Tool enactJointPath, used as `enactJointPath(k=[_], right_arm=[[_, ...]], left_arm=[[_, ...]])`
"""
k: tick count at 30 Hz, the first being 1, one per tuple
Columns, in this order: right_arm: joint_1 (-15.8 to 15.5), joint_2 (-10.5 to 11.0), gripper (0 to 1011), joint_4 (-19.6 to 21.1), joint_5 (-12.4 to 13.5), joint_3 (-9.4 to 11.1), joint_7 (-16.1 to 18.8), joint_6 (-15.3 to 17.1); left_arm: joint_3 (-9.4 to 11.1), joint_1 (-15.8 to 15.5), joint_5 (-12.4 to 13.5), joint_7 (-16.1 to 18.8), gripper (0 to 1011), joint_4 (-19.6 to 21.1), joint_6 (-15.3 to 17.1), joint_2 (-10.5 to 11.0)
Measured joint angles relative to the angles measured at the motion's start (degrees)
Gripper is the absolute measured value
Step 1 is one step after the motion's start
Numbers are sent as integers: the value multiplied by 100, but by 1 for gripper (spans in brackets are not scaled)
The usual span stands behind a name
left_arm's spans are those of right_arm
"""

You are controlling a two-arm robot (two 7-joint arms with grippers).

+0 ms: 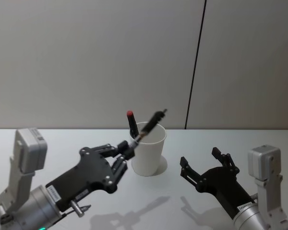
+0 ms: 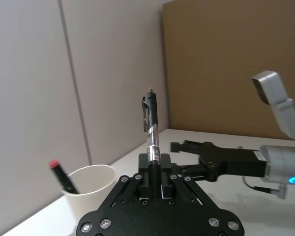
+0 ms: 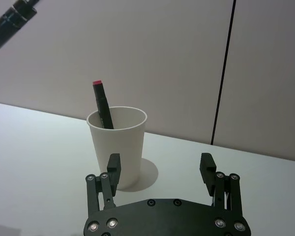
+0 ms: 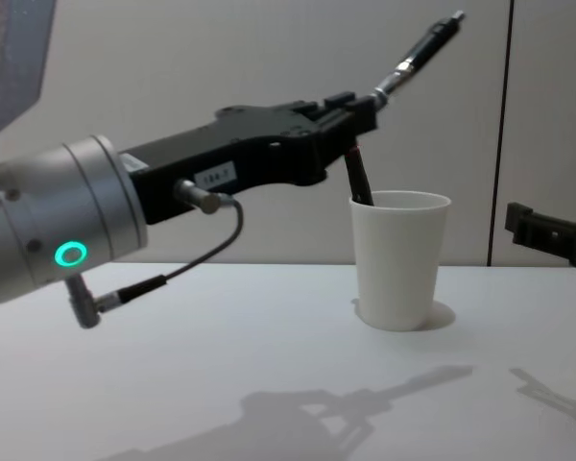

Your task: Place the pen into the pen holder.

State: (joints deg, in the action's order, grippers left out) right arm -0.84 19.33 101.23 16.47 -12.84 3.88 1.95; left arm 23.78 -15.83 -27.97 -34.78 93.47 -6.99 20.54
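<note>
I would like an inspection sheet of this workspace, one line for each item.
Surface: white table, arm shadows on it.
Job's things: pen tilted in the left gripper, not yet in the pen holder, which stands upright.
Clutter: red-capped pen leaning inside the pen holder.
Grippers: left gripper shut on the pen, raised by the rim; right gripper open, holding nothing, right of the pen holder.
Cables: thin black cable looping under the left arm.
Surroundings: grey wall with a dark seam; brown board.

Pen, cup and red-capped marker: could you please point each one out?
pen (image 2: 152, 140), left wrist view, on its barrel.
cup (image 3: 119, 150), right wrist view, on its wall.
red-capped marker (image 3: 103, 107), right wrist view, on its dark body.
</note>
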Motion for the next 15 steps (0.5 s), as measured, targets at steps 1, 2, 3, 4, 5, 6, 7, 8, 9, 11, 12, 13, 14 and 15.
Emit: enactJointPath(k=[1, 2, 3, 4, 5, 6, 7, 8, 9, 11, 12, 13, 14, 15], right_arm=[[0, 1, 1001, 0, 2, 7, 18, 0], [1, 4, 1001, 0, 6, 13, 29, -1], [1, 13, 1001, 0, 23, 21, 59, -3], [1, 19, 1001, 0, 34, 26, 77, -4], [1, 24, 1001, 1, 49, 33, 106, -6], [1, 39, 1001, 3, 80, 48, 157, -10], [-2, 51, 1001, 6, 95, 58, 183, -12], [-5, 61, 1001, 10, 112, 67, 211, -15], [-10, 72, 1001, 16, 132, 77, 241, -18], [-29, 107, 1001, 37, 216, 113, 359, -24], [-36, 119, 1001, 45, 251, 125, 404, -25], [-44, 131, 1001, 55, 272, 137, 431, -25], [-66, 159, 1001, 76, 342, 163, 514, -25], [-75, 170, 1001, 92, 376, 181, 555, -25]], left_arm=[[22, -31, -19, -47, 141, -33, 0, -6], [68, -95, -60, -151, 141, -100, 1, -18], [98, -134, -75, -193, 141, -143, 3, -25], [146, -189, -107, -280, 141, -209, 12, -36], [146, -189, -107, -280, 141, -209, 12, -36], [188, -244, -133, -351, 141, -270, 25, -44], [210, -273, -143, -377, 141, -301, 30, -50], [248, -321, -164, -435, 141, -353, 41, -60], [264, -342, -175, -463, 141, -380, 48, -63], [296, -384, -193, -512, 141, -429, 57, -71], [323, -419, -208, -556, 141, -470, 66, -76], [335, -434, -215, -575, 141, -487, 70, -79], [348, -450, -222, -596, 141, -505, 73, -82], [370, -478, -235, -629, 141, -534, 80, -88]])
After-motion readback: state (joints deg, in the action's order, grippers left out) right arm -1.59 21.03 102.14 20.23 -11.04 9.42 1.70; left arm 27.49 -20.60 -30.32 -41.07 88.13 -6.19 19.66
